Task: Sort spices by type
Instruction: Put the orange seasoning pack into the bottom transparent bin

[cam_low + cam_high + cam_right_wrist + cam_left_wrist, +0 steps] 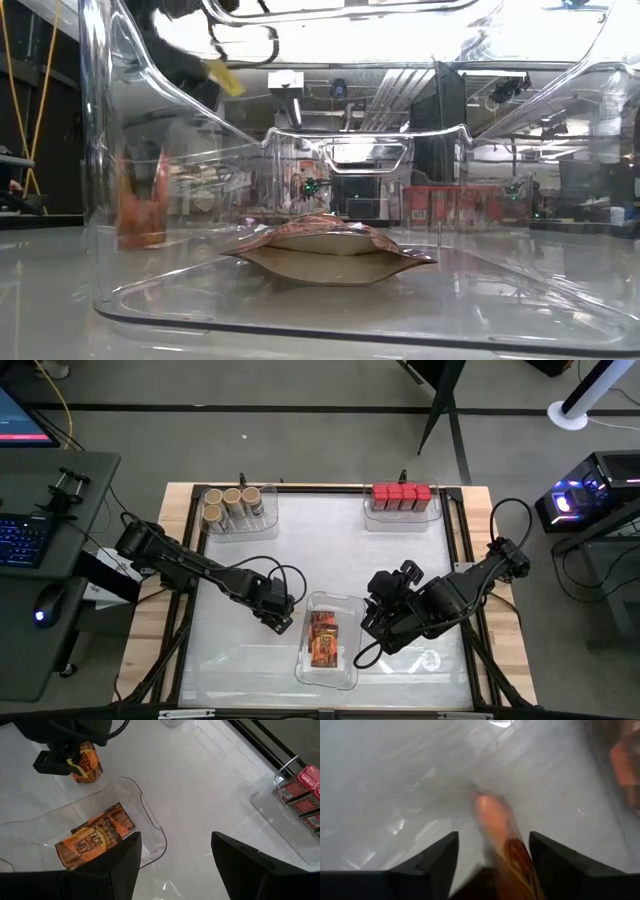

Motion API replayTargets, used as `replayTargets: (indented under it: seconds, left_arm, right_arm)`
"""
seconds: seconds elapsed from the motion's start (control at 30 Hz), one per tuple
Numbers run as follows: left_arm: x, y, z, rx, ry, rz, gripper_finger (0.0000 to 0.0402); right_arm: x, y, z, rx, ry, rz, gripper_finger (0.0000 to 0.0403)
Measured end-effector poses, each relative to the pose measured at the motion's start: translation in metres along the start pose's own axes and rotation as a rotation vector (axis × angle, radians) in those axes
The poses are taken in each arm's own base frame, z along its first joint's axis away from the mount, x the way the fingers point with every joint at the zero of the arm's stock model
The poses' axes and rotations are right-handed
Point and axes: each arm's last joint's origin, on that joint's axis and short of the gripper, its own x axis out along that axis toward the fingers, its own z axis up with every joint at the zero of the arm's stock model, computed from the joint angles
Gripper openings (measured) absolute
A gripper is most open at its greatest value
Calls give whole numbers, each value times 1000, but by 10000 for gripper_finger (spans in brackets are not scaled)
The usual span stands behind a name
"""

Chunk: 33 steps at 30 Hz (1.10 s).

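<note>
My left gripper [280, 622] is closing on an orange foil packet [89, 766] just left of a clear tray [345, 603] near the table's front middle. Two more orange packets [323, 638] lie flat in that tray; the low view shows one [330, 250] resting on the tray floor. My right gripper [175, 837] is open and hovers above the tray's right side, touching nothing. Round jars with tan lids [232, 505] stand in a clear tray at far left. Red boxes [402, 495] stand in another at far right. My left gripper [492, 837] has the orange packet's upper end [80, 759] between the two fingers [440, 860] from above, not yet pinched. The packet is upright below them, outside the tray's left wall. Its lower end [140, 235] is close to the table; whether it touches, I cannot tell.
The tray's raised clear walls [150, 820] stand between the upright packet and the packets inside. Both arms crowd the front middle of the table. White table surface [320, 550] lies open between the front tray and the two far trays.
</note>
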Motion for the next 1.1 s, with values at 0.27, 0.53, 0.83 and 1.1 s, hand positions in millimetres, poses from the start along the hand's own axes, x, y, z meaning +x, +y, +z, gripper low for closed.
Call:
replayTargets:
  seconds: [0.27, 0.53, 0.83, 1.1]
  left_arm:
    - [11, 8, -4, 48, 0, -19, 54]
    - [-47, 32, 1, 177, -77, -104, 21]
    - [-136, 50, 5, 813, -348, -520, 20]
    - [-116, -26, 43, 1180, -311, -442, 20]
  right_arm:
    - [0, 0, 0, -1, -9, -5, 236]
    - [0, 0, 0, 4, -14, -7, 236]
    - [0, 0, 1, 15, -30, -15, 236]
    - [3, -3, 5, 64, -26, -24, 236]
